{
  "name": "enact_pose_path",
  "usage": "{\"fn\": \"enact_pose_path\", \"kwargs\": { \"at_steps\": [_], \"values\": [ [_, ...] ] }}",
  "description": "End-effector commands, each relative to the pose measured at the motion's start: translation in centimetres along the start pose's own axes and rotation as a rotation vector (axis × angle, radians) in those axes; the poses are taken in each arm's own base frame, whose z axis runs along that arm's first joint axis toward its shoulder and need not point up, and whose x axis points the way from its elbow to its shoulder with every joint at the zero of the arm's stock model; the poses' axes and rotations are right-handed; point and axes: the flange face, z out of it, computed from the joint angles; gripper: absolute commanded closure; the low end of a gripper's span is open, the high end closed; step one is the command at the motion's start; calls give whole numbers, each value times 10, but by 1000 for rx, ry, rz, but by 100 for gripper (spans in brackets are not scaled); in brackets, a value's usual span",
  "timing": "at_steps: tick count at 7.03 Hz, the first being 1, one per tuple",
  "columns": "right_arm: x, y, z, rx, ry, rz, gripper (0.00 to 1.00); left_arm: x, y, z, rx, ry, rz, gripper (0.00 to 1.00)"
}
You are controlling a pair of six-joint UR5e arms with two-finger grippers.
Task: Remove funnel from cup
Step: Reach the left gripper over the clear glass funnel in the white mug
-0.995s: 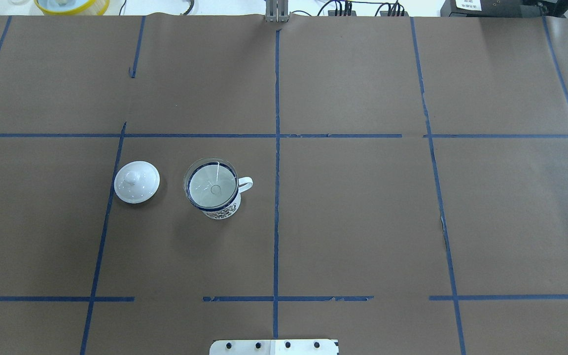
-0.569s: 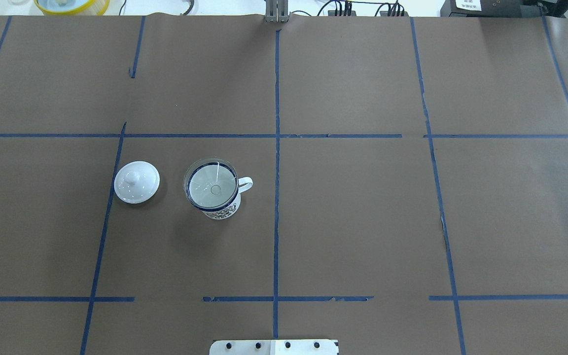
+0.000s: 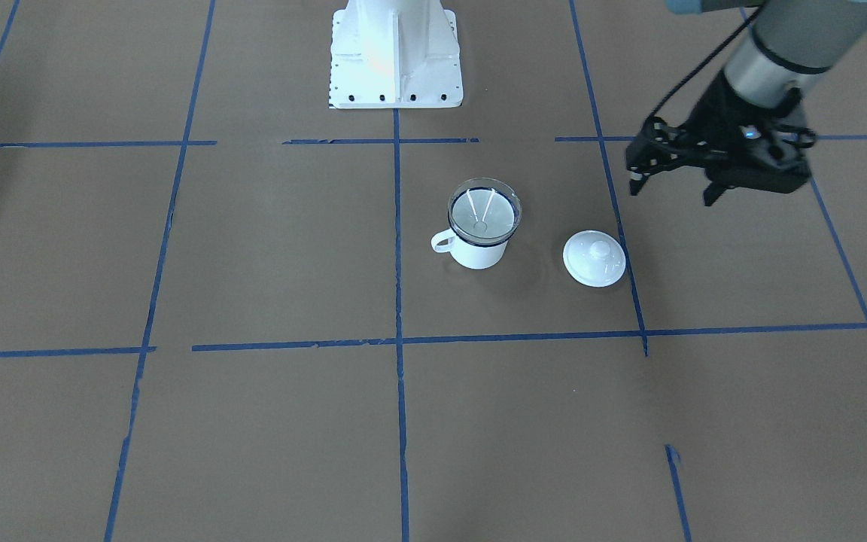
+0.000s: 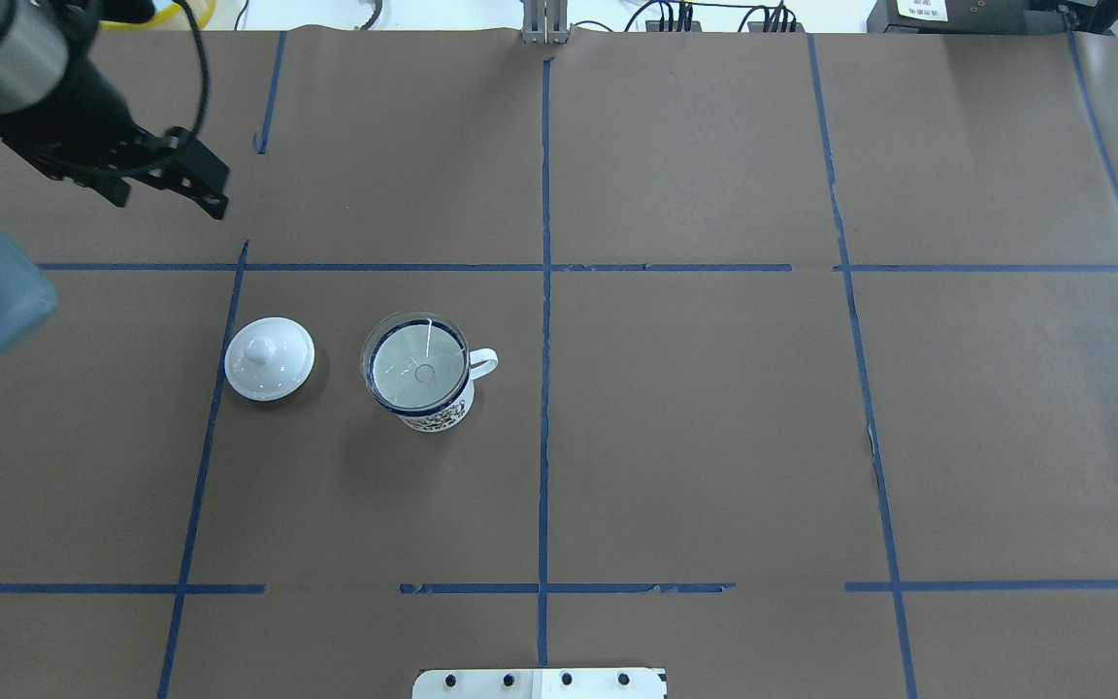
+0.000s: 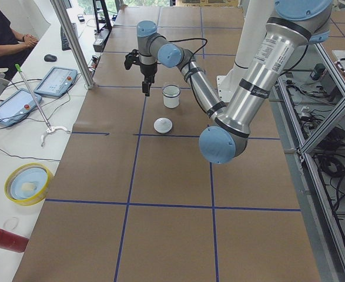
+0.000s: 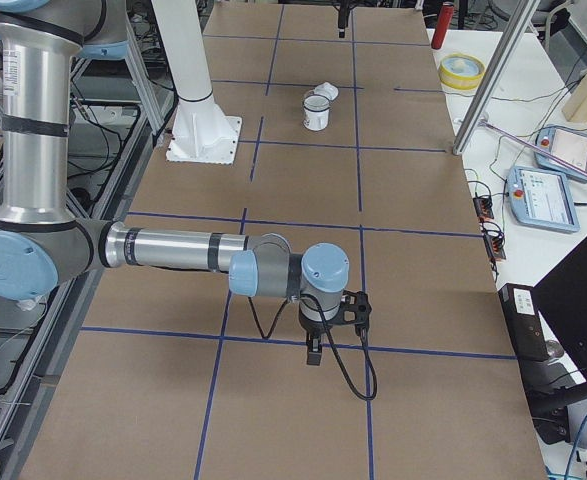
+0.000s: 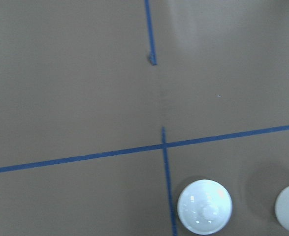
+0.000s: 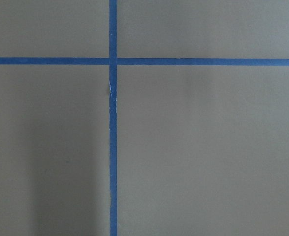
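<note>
The cup (image 4: 435,412), a white mug with a dark blue rim, stands upright left of the table's middle, its handle towards the centre line. The clear funnel (image 4: 417,363) sits in its mouth, cone resting on the rim. In the front-facing view the cup (image 3: 479,254) and funnel (image 3: 484,213) show the same. My left gripper (image 4: 171,202) hovers open and empty over the far left, well apart from the cup; it is also seen as the left gripper (image 3: 670,194). The right gripper (image 6: 313,348) hangs over the table's right part, open and empty.
A white knobbed lid (image 4: 269,357) lies just left of the cup, between it and my left gripper. The robot's base plate (image 3: 396,56) is at the near edge. A side bench holds tablets (image 5: 54,81), a yellow bowl (image 5: 24,183), and a seated person (image 5: 2,29).
My left arm has come into the overhead view at the upper left, where no arm showed before. Cup, funnel and lid have not moved.
</note>
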Motion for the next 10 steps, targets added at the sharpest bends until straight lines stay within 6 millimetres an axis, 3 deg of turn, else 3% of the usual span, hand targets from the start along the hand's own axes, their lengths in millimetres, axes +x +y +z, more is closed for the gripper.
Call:
{"fn": "enact_pose_path", "kwargs": {
  "at_steps": [1, 4, 5, 6, 7, 10],
  "values": [
    [0, 0, 0, 0, 0, 0, 0, 76, 27, 69, 10, -27, -15, 0],
    [0, 0, 0, 0, 0, 0, 0, 97, 34, 121, 14, -14, -5, 0],
    [0, 0, 0, 0, 0, 0, 0, 117, 54, 148, -12, -21, -13, 0],
    [0, 0, 0, 0, 0, 0, 0, 120, 57, 154, 5, -32, -8, 0],
    [0, 0, 0, 0, 0, 0, 0, 120, 57, 154, 5, -32, -11, 15],
    [0, 0, 0, 0, 0, 0, 0, 121, 57, 152, 7, -26, -9, 90]
  ]
}}
